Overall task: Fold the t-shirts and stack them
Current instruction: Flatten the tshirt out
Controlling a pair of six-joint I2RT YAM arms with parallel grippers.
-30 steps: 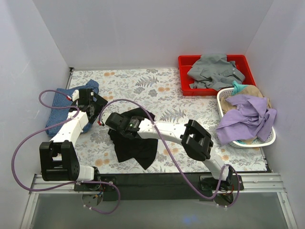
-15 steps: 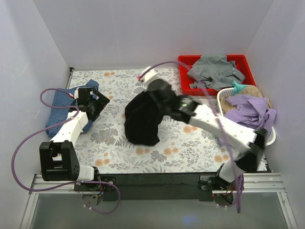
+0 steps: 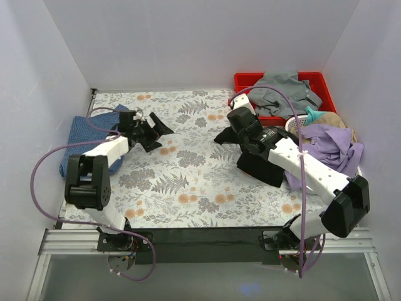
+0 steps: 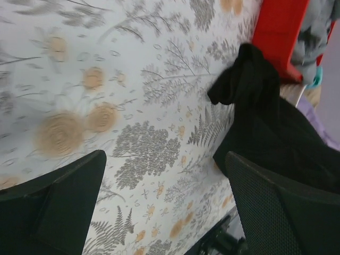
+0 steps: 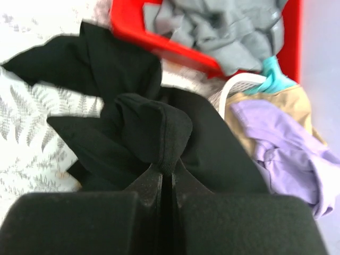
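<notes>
The black t-shirt (image 3: 260, 167) hangs bunched over the flowered table (image 3: 188, 182) at the right, in front of the red bin. My right gripper (image 3: 238, 135) is shut on it. In the right wrist view its jaws (image 5: 171, 172) pinch a folded hem of the black t-shirt (image 5: 133, 122). The mottled blue t-shirt (image 3: 76, 135) lies folded at the table's left edge. My left gripper (image 3: 160, 135) stands open just right of the blue one, with nothing in it. In the left wrist view the left gripper (image 4: 170, 212) hangs wide over bare table, and the black t-shirt (image 4: 265, 122) hangs ahead.
A red bin (image 3: 250, 106) with a grey garment (image 3: 282, 93) stands at the back right. Next to it a white basket (image 3: 294, 132) holds purple cloth (image 3: 326, 150) and other clothes. White walls close the table on three sides.
My right arm has swung from the left-centre to the right, carrying the black t-shirt over to the bin and basket. My left gripper has moved right, away from the blue t-shirt.
</notes>
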